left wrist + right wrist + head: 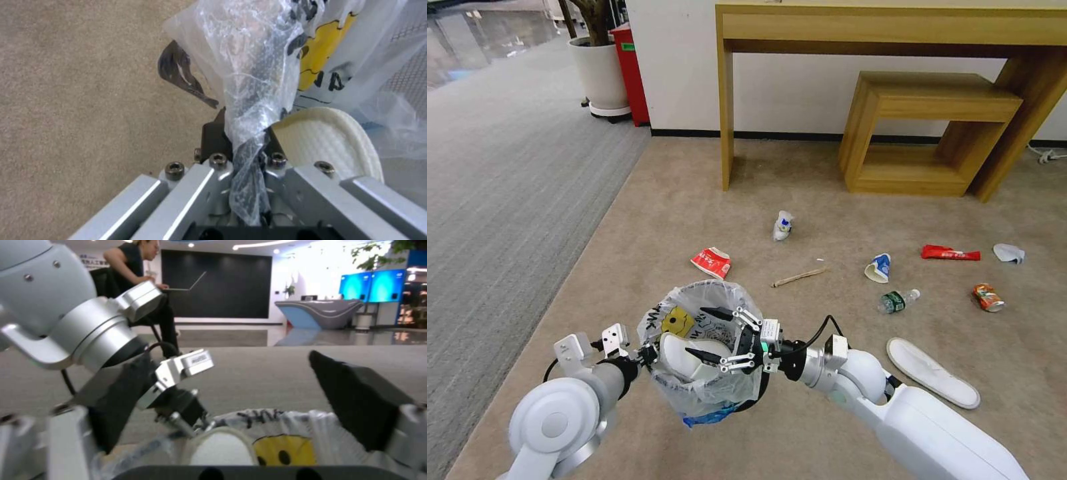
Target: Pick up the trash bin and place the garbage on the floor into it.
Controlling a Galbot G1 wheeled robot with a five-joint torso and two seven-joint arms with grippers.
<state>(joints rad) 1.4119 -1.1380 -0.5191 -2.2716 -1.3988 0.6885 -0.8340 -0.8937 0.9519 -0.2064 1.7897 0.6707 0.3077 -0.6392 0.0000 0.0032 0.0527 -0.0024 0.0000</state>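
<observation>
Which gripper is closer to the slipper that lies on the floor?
The right one. The right gripper hangs open over the bin, toward the slipper. The left gripper clamps the bin's left edge, farther away.

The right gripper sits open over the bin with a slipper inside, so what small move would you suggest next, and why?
Probably lift the right gripper clear: it is open, and one white slipper already lies in the trash bin, which the left gripper holds by its bag.
</observation>
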